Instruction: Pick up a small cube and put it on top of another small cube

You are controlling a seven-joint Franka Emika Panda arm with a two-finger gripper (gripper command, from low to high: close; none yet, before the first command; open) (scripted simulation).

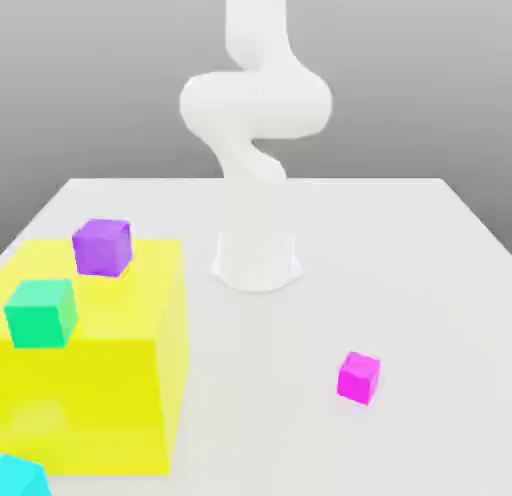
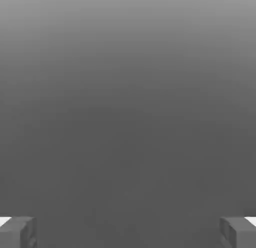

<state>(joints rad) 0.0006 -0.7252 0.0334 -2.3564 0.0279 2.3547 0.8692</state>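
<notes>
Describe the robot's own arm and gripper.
The arm is plain white, with smooth, rounded segments and a bulging joint across its middle; its base flares slightly at the bottom. I can make out no cables or markings on it. The gripper has two dark grey, blocky fingers, with small white patches beside them.

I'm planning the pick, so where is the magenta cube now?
In the exterior view, the magenta cube sits on the table, right of the yellow block.
</notes>
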